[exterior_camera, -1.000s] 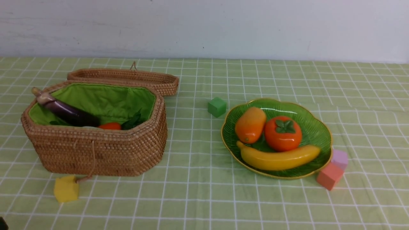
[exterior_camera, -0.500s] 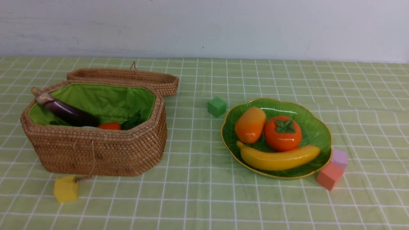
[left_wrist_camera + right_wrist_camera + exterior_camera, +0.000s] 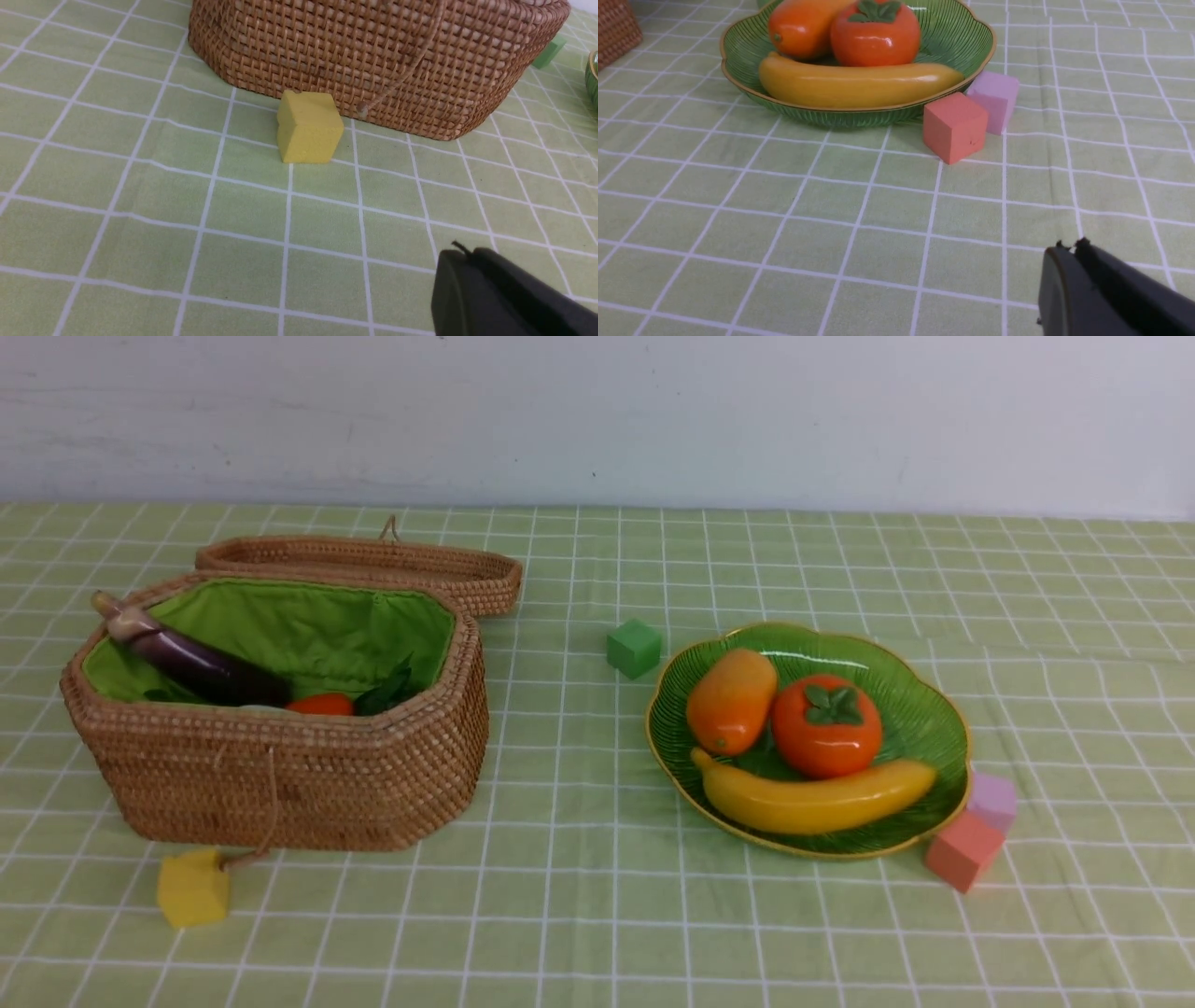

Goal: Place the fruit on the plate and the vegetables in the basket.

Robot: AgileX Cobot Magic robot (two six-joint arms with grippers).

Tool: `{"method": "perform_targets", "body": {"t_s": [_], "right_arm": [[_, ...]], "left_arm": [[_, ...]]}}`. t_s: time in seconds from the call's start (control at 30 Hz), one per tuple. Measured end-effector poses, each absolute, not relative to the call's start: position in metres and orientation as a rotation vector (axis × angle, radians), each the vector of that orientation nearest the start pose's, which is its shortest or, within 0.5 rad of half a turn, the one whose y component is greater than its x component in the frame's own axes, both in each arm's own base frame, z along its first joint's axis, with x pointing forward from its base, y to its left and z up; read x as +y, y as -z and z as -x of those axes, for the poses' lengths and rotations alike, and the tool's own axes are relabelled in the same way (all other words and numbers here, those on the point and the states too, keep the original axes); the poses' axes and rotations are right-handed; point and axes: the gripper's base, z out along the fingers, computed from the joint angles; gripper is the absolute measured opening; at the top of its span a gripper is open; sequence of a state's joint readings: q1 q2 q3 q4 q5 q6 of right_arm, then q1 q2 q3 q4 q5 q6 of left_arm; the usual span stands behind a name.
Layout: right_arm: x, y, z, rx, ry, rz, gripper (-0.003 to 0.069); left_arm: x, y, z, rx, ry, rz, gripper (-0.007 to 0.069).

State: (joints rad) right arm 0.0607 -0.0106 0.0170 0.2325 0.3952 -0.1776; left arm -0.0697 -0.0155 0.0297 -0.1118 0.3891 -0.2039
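While all three fruits lie inside the plate [image 3: 920, 728], the mango [image 3: 731, 700] sits at the plate's far-left part, the persimmon [image 3: 827, 725] stands just beside it to the right, touching or nearly touching it, and the banana [image 3: 814, 797] lies lengthwise along the plate's near rim in front of both. The basket [image 3: 280, 775] stands well apart from the plate, to the plate's left, with its lid [image 3: 359, 563] folded back behind it onto the table. The eggplant [image 3: 187, 658] leans inside the basket with its stem end resting at the left rim; beside it, part of the carrot [image 3: 320, 705] shows orange-red above the front wall, with dark green leaves to its right. The radish cannot be made out clearly.

A green cube [image 3: 634, 648] sits just beside the plate's far-left edge. A pink cube [image 3: 963, 850] and a lilac cube [image 3: 992, 800] sit against the plate's near-right rim, touching each other. A yellow cube [image 3: 192, 888] lies just in front of the basket, at the end of the basket's cord.

The left gripper [image 3: 460, 261] hovers over the checked tablecloth [image 3: 579, 896] on the near side of the yellow cube, its jaws pressed together and empty. The right gripper [image 3: 1066, 252] hovers on the near side of the pink cube, its jaws likewise pressed together with nothing between them.
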Motion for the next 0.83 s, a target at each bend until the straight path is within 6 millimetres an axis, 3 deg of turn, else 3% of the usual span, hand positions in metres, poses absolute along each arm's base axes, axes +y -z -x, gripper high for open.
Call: {"method": "perform_targets", "body": {"t_s": [0.83], "right_arm": [[0.0112,-0.1734,-0.0512,1.876,-0.151,0.083,0.0057]], "left_arm": [[-0.0075,-0.1692,-0.0515,1.886,0.298,0.197,0.0002]]}}
